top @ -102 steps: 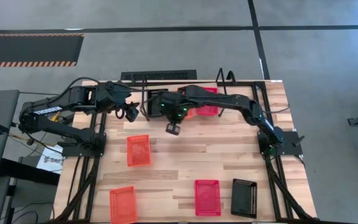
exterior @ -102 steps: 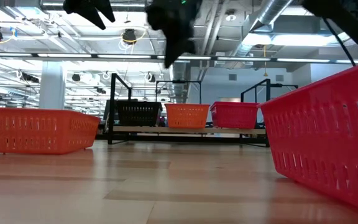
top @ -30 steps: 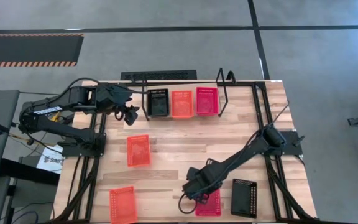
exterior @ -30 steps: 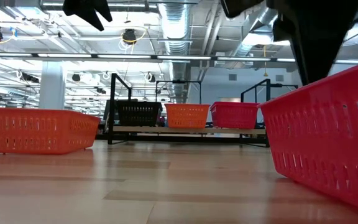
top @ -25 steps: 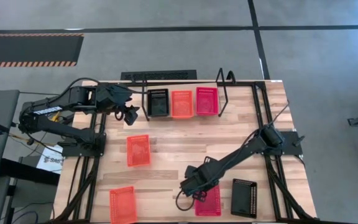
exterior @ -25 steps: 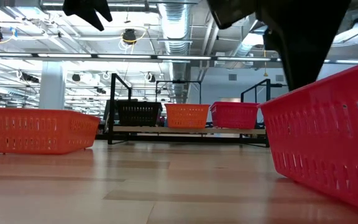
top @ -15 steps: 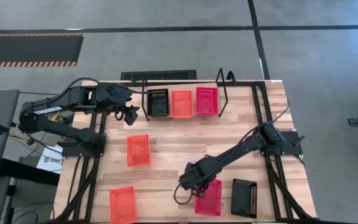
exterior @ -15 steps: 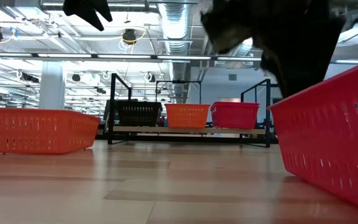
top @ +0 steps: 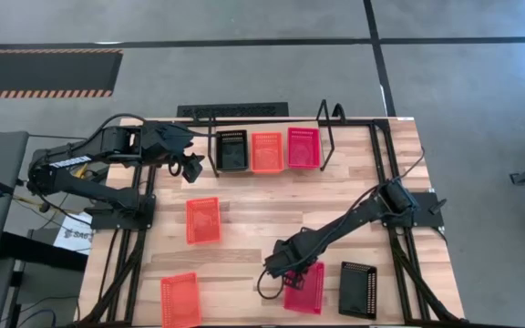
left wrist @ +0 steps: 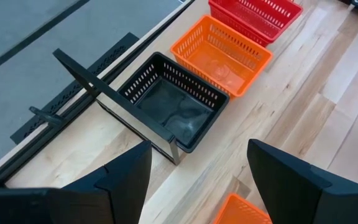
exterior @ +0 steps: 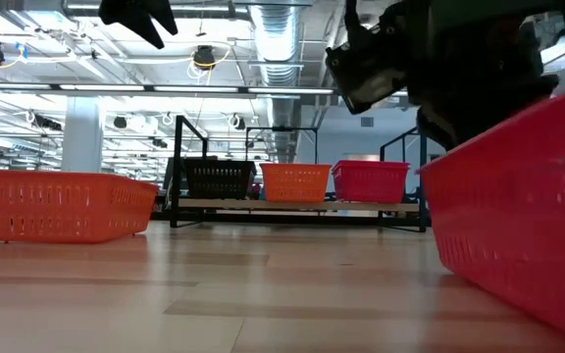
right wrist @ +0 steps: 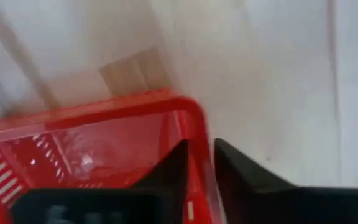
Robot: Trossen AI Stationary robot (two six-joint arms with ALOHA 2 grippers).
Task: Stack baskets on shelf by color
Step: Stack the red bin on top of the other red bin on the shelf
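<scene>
On the shelf (top: 331, 123) at the table's far edge stand a black basket (top: 231, 150), an orange basket (top: 266, 151) and a red-pink basket (top: 303, 148). A second red-pink basket (top: 306, 290) lies near the front edge. My right gripper (right wrist: 199, 167) is closing on it at its far left corner and points down. My left gripper (left wrist: 207, 186) hangs open above the table's far left, beside the shelf, touching nothing. My right gripper is closing on the red-pink basket's side wall (right wrist: 194, 134) just beside a corner, with one finger (right wrist: 169, 165) inside the basket and the other finger (right wrist: 238, 171) outside. The fingers come from above, pointing down. The basket's bottom stays at the table.
Two loose orange baskets lie on the left half, one mid-table (top: 202, 220) and one at the front edge (top: 180, 299). A loose black basket (top: 357, 289) lies just right of the front red-pink one. Black rails (top: 381, 155) frame the table's sides.
My right gripper has come down over the red-pink basket's far left corner. The basket has turned a little on the table, so that it now lies askew to the table's edge.
</scene>
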